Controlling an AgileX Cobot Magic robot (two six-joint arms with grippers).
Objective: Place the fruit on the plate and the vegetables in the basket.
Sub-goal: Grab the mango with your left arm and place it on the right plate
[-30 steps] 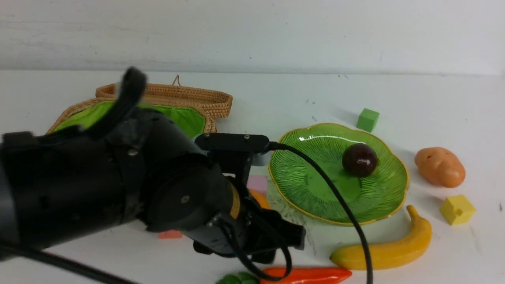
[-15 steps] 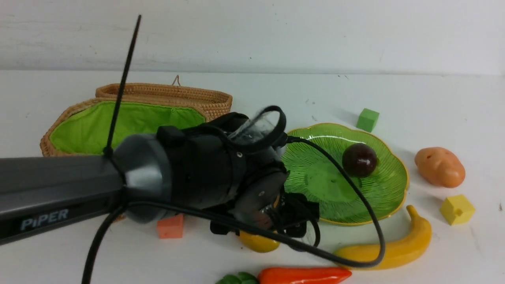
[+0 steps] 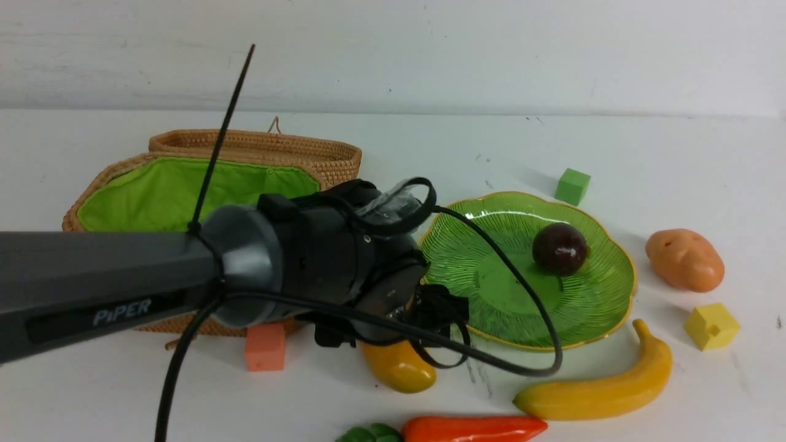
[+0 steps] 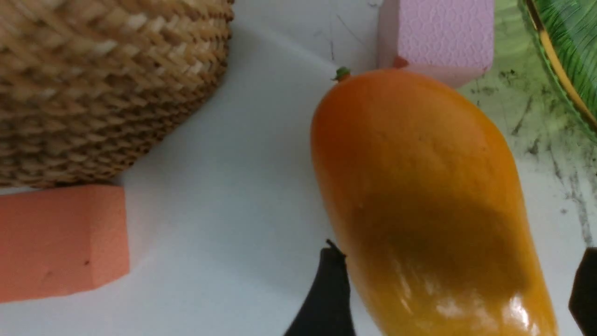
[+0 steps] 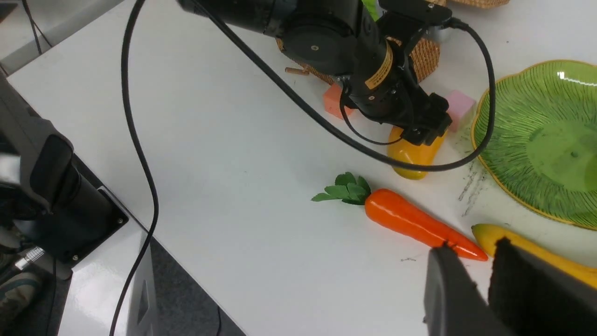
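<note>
The orange-yellow mango [image 3: 399, 368] lies on the table between the basket [image 3: 258, 144] and the plate [image 3: 617, 310]. My left gripper [image 4: 459, 289] is open and straddles the mango [image 4: 419, 186], with a gap showing beside one fingertip. A dark mangosteen [image 3: 559, 248] sits on the green plate. The banana [image 3: 602, 387] and the carrot [image 3: 473, 428] lie at the front, and the potato [image 3: 684, 259] lies right of the plate. My right gripper [image 5: 473, 254] is held high, away from the carrot and the banana [image 5: 536, 256], its jaws slightly apart and empty.
An orange cube [image 3: 265, 347] rests against the basket's front, and a pink cube [image 4: 436, 35] touches the mango's stem end. A green cube [image 3: 573, 186] and a yellow cube [image 3: 711, 326] lie near the plate. The left arm's cable [image 3: 522, 368] loops over the plate's near rim.
The left arm has come down from close to the camera onto the mango. Its jaws have spread wider and now stand on either side of the fruit. The other objects have not moved.
</note>
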